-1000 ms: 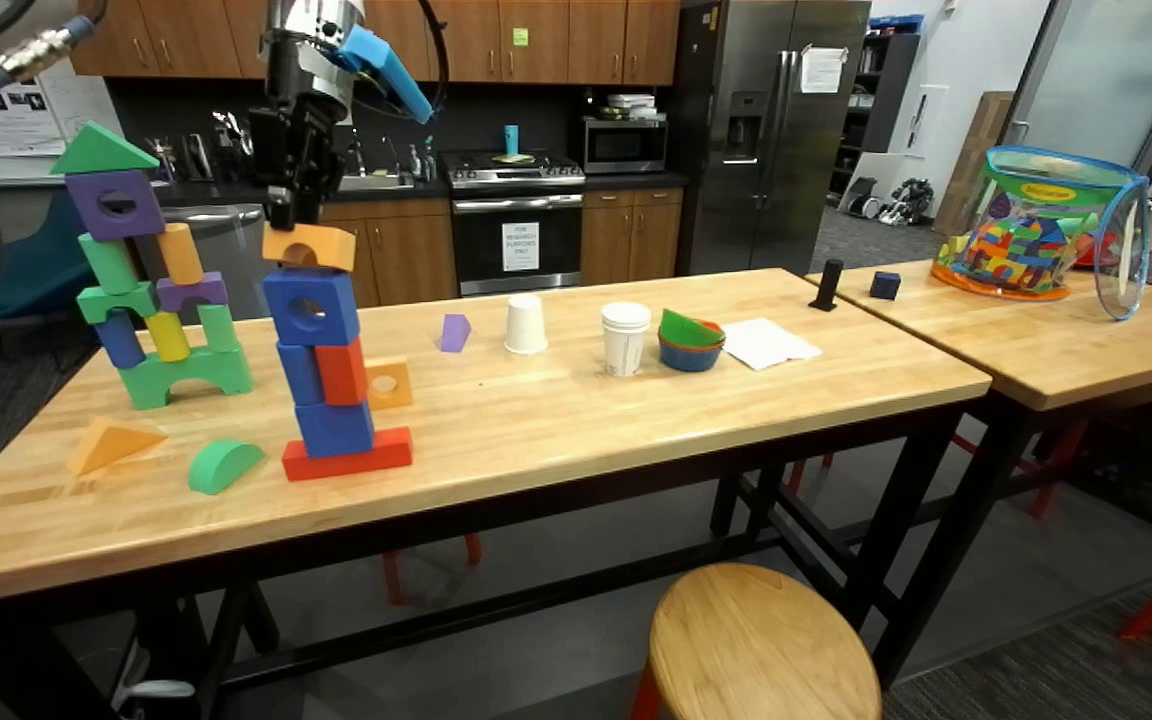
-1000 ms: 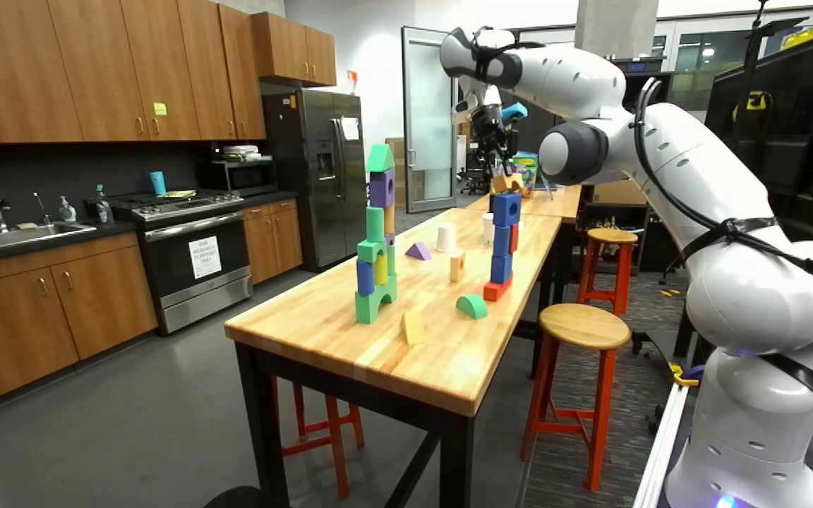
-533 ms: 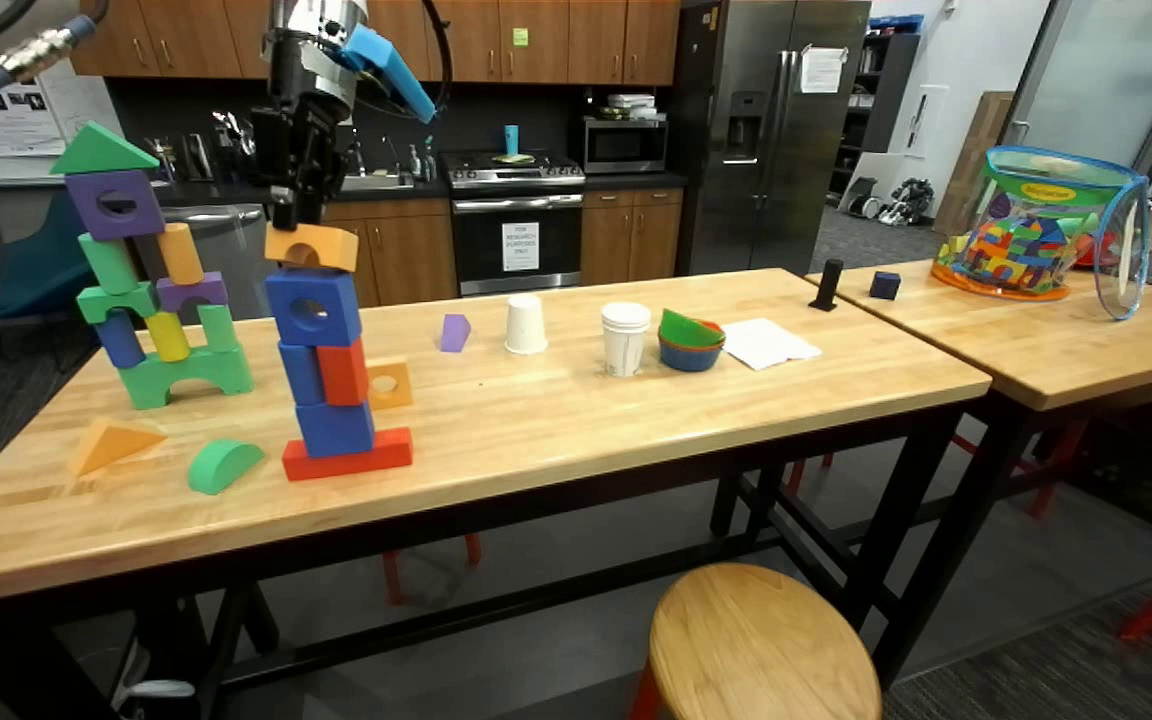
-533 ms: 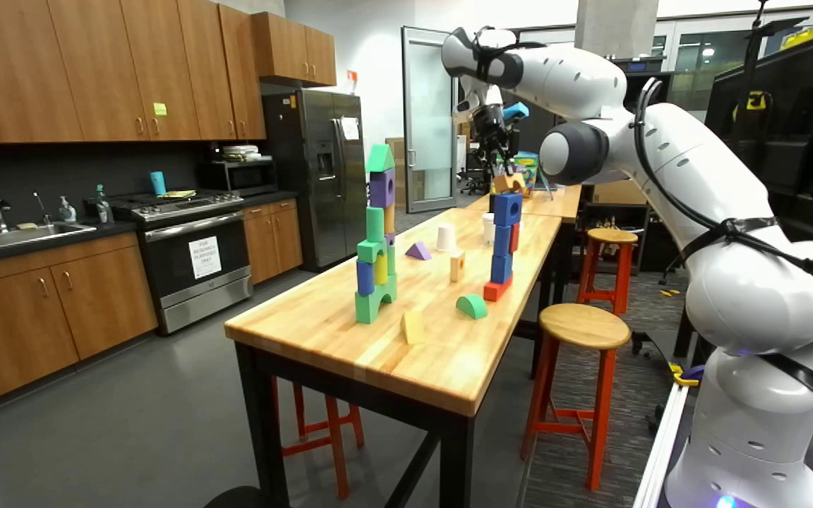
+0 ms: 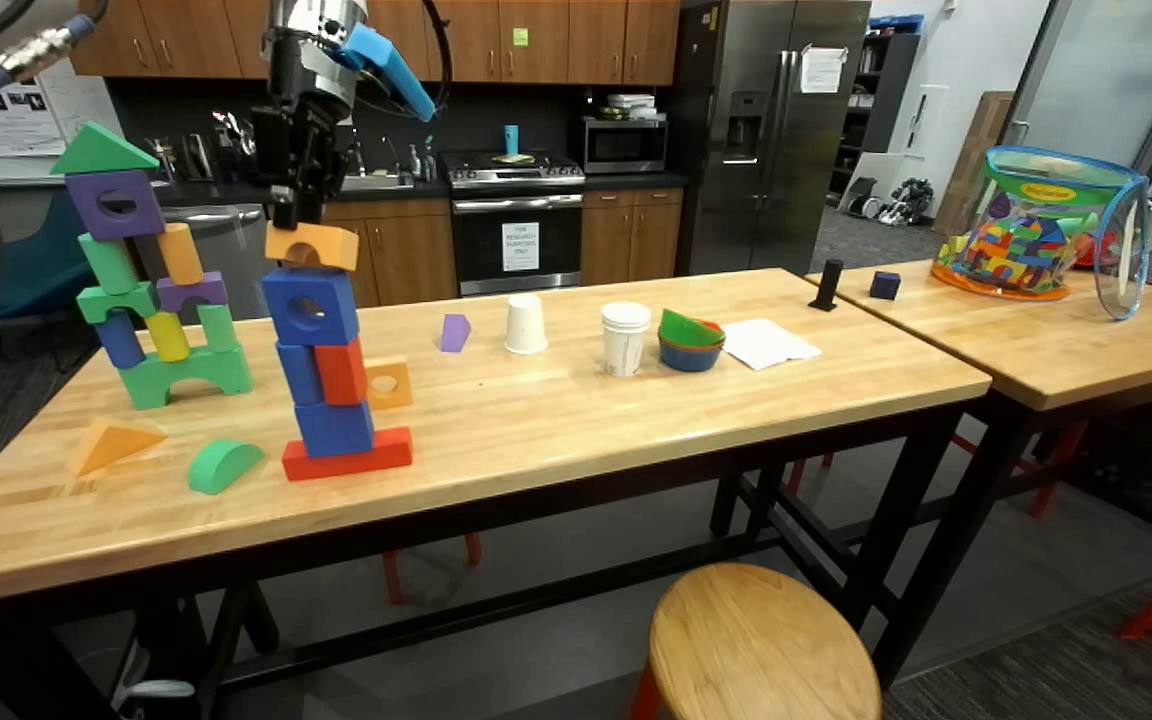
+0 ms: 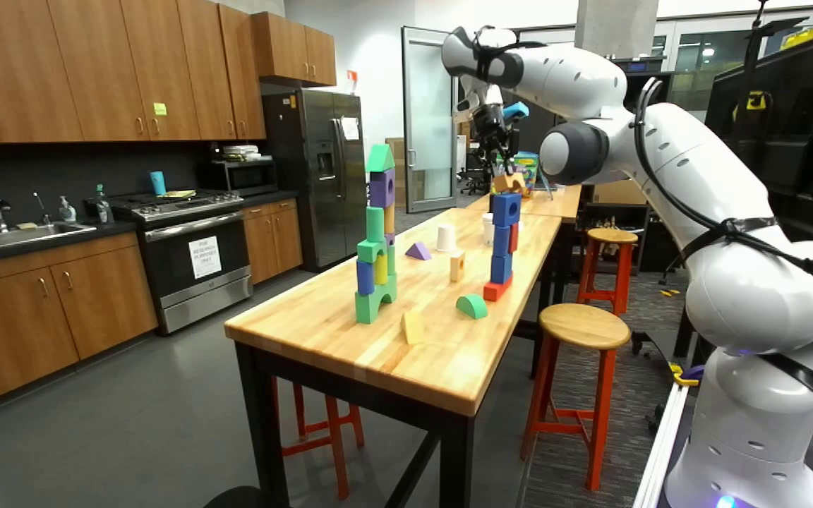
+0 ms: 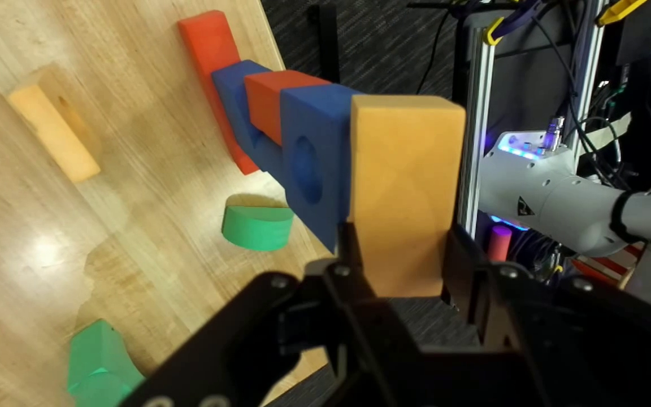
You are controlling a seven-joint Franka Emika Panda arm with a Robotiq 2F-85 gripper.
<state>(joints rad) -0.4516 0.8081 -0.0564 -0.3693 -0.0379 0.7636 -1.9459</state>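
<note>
My gripper (image 7: 402, 240) is shut on the orange arch block (image 7: 407, 175), with one finger pad against each long side. In both exterior views the arch block (image 5: 326, 237) sits right over a tower, its cutout facing downward. Topping that tower is a blue block with a round hole (image 5: 281, 292). Whether the arch touches it or hovers just above, I cannot tell. Lower down are a blue and a red upright block (image 5: 341, 375), another blue block (image 5: 336, 430) and a flat red base (image 5: 386, 450). The tower leans slightly.
A second tower with a green roof block (image 5: 104, 150) stands beside this one. Around the bases lie a green half-round (image 5: 224, 467), an orange wedge (image 5: 114, 446) and an orange holed block (image 5: 398, 370). Farther along the wooden table are white cups (image 5: 526, 325) and bowls (image 5: 691, 357).
My gripper and the arch block have shifted very slightly to the right in both exterior views. The blue holed block beneath wavers a little. The grip has stayed the same.
</note>
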